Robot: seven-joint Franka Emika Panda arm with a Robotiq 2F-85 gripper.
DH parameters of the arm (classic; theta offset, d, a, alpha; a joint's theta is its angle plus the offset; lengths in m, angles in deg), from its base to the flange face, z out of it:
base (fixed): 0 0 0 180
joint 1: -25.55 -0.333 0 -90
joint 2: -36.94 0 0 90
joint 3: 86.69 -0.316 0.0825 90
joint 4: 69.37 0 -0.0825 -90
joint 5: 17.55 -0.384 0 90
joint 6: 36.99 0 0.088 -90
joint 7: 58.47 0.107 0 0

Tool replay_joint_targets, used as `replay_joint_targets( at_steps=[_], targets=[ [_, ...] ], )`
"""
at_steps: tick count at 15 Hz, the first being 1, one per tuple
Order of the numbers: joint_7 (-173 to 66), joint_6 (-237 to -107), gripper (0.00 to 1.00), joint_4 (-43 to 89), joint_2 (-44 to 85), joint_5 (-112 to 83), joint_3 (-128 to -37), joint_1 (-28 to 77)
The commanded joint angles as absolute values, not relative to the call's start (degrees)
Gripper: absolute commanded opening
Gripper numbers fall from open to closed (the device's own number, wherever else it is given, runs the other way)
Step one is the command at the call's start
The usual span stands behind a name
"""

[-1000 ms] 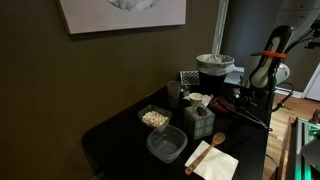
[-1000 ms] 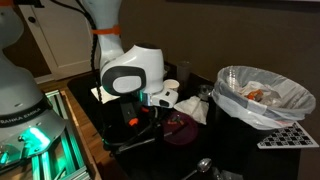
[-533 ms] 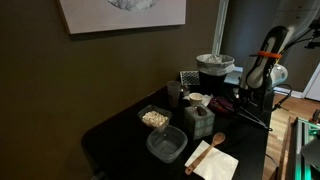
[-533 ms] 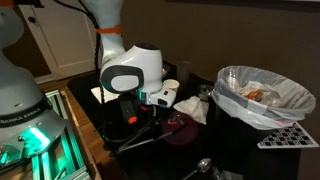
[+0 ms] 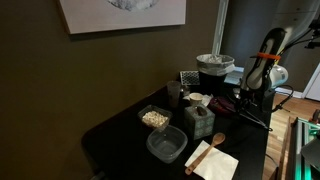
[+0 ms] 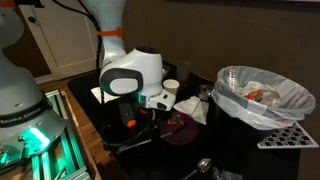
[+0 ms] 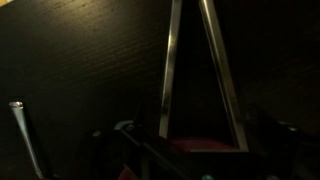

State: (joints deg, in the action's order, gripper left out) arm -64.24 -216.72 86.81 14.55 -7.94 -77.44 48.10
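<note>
Black fingers [image 7: 108,150] fade into shadow beside grey tongs [image 7: 170,70].

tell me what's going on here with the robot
The robot arm has its tool low over the dark table, open and empty. It hangs beside a pair of metal tongs and a reddish bowl. A lined bin and food containers stand further along the table.

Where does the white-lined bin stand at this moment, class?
In an exterior view the white-lined bin stands at the far end of the dark table, by the wall, just right of the perforated tray.
</note>
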Motion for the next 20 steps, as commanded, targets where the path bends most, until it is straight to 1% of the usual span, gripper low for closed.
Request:
replay_joint_targets(
  at_steps=[1,5,13,14,15,16,20],
  targets=[
    [-65.69,-217.23,1.0,86.2,12.75,-9.83,-76.43,46.6],
    [-65.45,-217.85,1.0,85.52,11.88,-9.92,-75.39,45.72],
    [-65.59,-217.98,1.0,83.76,10.22,-10.29,-76.75,46.78],
    [-65.65,-217.91,0.92,83.57,10.04,-10.33,-77.02,47.05],
    [-65.68,-217.86,0.77,83.4,9.86,-10.35,-77.13,47.14],
    [-65.71,-217.8,0.66,83.26,9.78,-10.38,-77.3,47.28],
    [-65.66,-217.41,0.35,82.86,10.11,-10.55,-77.48,47.14]
  ],
)
